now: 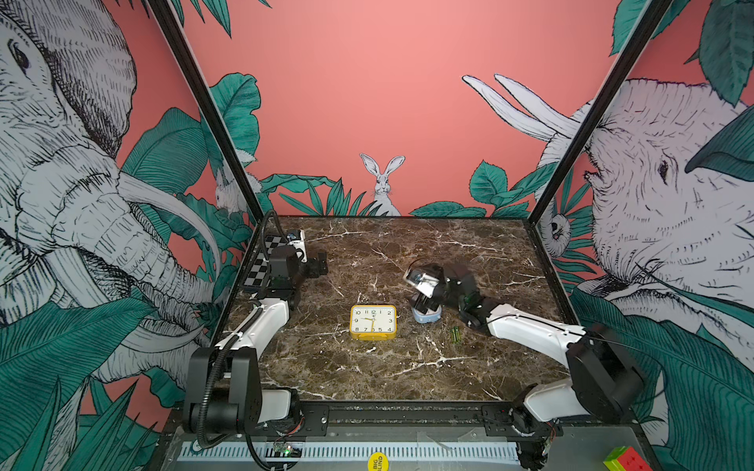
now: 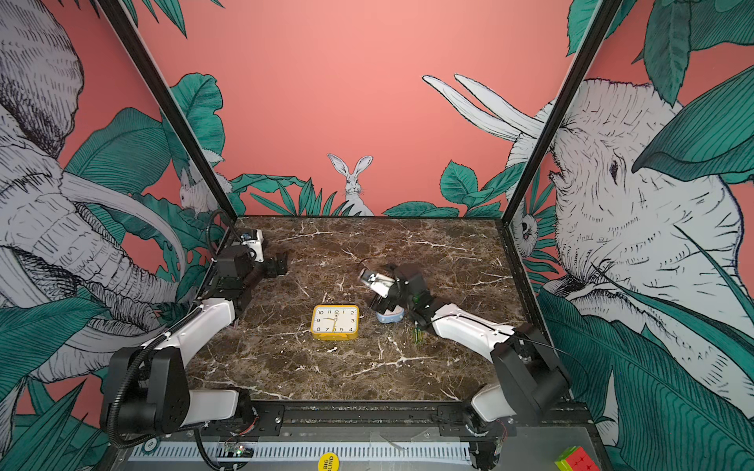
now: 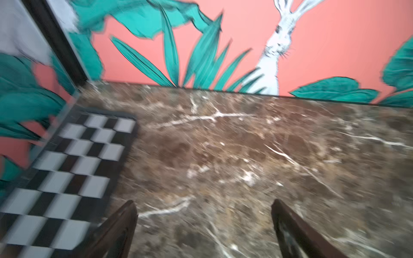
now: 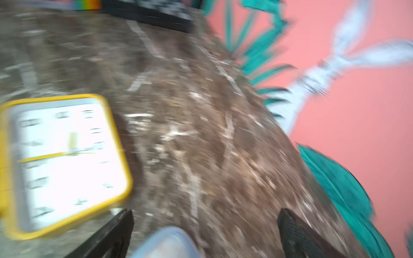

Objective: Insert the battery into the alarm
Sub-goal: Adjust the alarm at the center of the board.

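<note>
Worktop, seen from above: my left pincer hangs open over the far left corner, beside a checkerboard. My right pincer is spread wide just above a blue dish. Neither holds anything.

The yellow clock lies mid-worktop, face up, just left of the dish. Its numerals 1 to 12 are legible in both top views, and the hands sit near 9 and 6. A yellow disc on the front rail reads "BIG BLIND". A colour cube sits at the front right.

The green battery shows only in the top views. It lies on the marble right of the clock and apart from it, near my right forearm.

My left wrist view, blurred, gives open fingers, the checkerboard and bare marble, but no clock. My right wrist view, also blurred, catches the clock and the dish rim between my open fingers.
</note>
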`<state>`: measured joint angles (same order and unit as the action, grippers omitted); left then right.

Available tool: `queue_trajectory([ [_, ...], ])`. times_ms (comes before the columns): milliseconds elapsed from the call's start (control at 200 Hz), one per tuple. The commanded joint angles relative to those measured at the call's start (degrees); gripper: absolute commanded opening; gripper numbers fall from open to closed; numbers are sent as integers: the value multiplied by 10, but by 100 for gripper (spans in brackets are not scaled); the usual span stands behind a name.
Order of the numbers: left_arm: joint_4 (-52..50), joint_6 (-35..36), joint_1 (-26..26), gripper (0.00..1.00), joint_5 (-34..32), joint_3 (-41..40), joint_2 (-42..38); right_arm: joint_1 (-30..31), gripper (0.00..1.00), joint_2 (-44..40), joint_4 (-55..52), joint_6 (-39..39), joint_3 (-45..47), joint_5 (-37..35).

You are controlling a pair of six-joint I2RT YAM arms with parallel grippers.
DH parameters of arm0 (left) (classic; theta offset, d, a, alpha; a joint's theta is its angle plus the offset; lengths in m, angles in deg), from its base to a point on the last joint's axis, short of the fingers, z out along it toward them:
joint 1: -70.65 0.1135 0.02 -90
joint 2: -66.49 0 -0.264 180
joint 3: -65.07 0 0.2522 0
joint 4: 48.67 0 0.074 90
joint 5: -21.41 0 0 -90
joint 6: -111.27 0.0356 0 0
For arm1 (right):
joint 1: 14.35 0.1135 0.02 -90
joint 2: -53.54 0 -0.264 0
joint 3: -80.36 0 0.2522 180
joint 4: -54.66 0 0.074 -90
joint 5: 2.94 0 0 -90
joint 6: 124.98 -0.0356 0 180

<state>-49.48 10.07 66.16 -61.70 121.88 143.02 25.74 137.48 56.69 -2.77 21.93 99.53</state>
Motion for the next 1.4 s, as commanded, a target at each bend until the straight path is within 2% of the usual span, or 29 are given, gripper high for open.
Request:
queue_trajectory([
  [0,-98,-117,-9,94,75,0,19,55,99,31,-51,119,4,57],
  [110,-101,-128,-22,94,95,-2,23,85,98,51,-47,132,0,81],
  [305,-106,-116,-44,94,110,-3,41,127,98,99,-47,152,-6,78],
  [500,-105,-118,-61,93,143,16,87,135,98,156,36,124,-16,9],
  [675,-81,-126,-69,95,160,17,112,134,98,181,46,108,-34,-54],
  [860,-72,-128,-70,96,171,20,132,106,99,197,38,92,-60,-83],
  [1080,-64,-138,-72,96,193,36,158,51,99,219,-17,86,-123,-64],
  [1396,-51,-169,-89,96,198,13,147,5,99,287,-78,0,-234,-45],
])
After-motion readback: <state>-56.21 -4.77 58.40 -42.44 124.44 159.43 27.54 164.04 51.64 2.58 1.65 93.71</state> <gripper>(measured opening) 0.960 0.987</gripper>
